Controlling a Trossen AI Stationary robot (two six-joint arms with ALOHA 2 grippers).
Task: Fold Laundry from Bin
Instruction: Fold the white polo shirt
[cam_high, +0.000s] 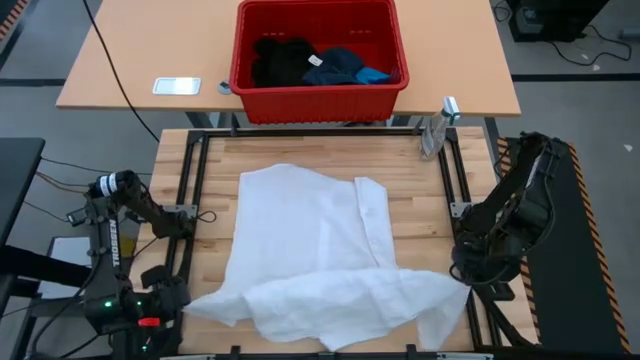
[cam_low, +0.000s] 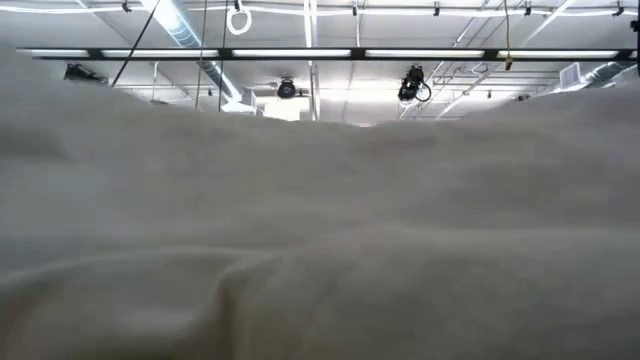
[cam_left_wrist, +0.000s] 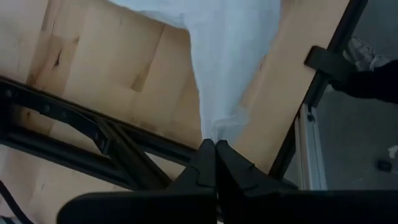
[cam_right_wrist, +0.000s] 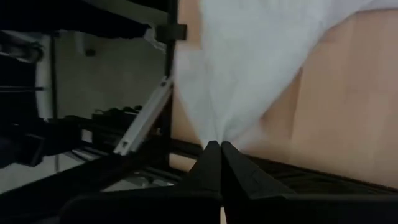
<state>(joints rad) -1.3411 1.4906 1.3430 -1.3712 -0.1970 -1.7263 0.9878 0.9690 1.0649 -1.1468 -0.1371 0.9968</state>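
Large white cloth garment (cam_high: 320, 255): spread on wooden bench (cam_high: 200, 200), near edge bunched. Soft, light, limp; best held by its corners. Left pincer (cam_left_wrist: 215, 144) and right pincer (cam_right_wrist: 220, 144) each clamped on a near corner.

Counted: one white garment (cam_high: 320, 255) on the tabletop (cam_high: 215, 170); three garments in one red bin (cam_high: 318, 98): black (cam_high: 280, 60), dark navy (cam_high: 335, 66), bright blue (cam_high: 376, 75). Two arms, one claw each: left claw (cam_left_wrist: 215, 144), right claw (cam_right_wrist: 216, 146).
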